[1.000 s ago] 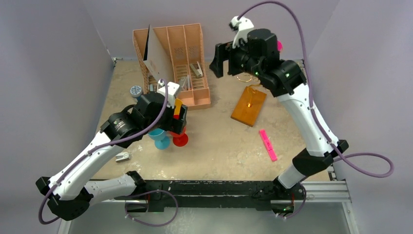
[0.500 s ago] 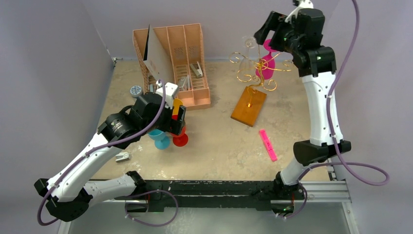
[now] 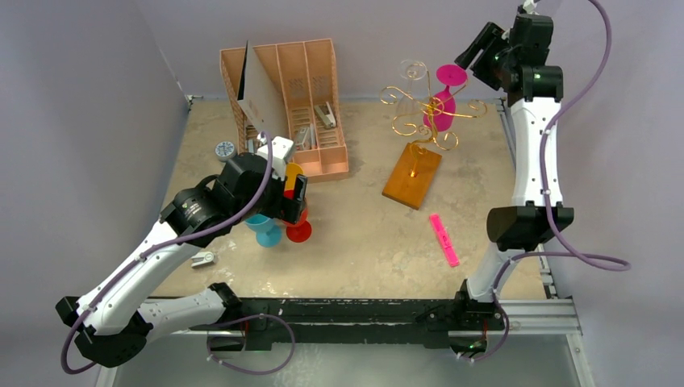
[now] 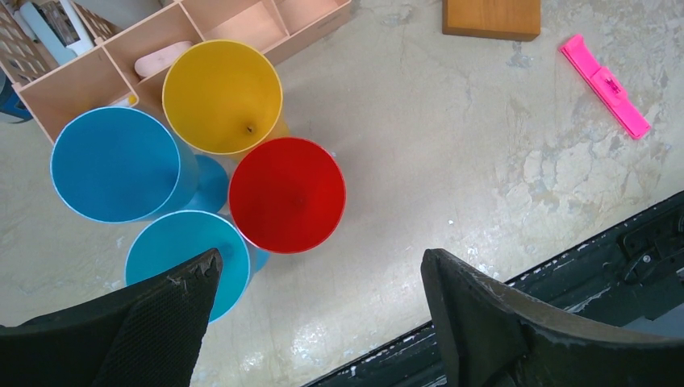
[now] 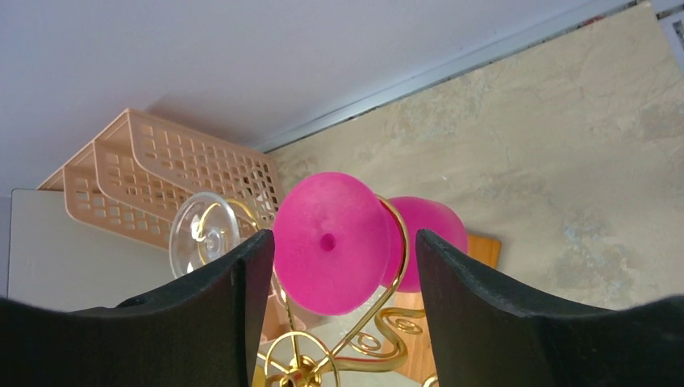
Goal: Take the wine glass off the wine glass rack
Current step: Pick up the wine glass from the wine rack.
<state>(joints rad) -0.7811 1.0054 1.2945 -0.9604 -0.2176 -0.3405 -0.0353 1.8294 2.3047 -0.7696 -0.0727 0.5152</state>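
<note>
Mottled beige stone-look table (image 3: 363, 234) filled the space between plain lilac walls, with a black rail along its near edge where both arms were bolted. Nearest, on the left side, the left gripper (image 4: 319, 266) hung over a tight cluster of four upright glasses, its fingers spread wide and holding nothing. The teal glass (image 4: 187, 256) sat closest to the fingers, the red glass (image 4: 287, 194) just beside it, the blue glass (image 4: 115, 164) to the left and the yellow glass (image 4: 223, 97) farthest, their rims touching or nearly so. To the right, well apart from them, a pink bar (image 3: 444, 239) lay flat on the table. Beyond it stood the rack (image 3: 425, 121) on its orange-brown base (image 3: 412, 174), gold wire arms curling outward. The pink glass (image 5: 331, 242) hung from the rack's right side, foot uppermost and bowl lower, its stem inside a wire loop. A clear glass (image 5: 202, 234) hung on the rack's left side. Left of the rack, against the far wall, stood the slotted organiser (image 3: 306, 89). Farthest and highest, the right gripper (image 5: 343, 240) was level with the pink glass's foot, fingers spread on either side of it; whether they touched it could not be told.
</note>
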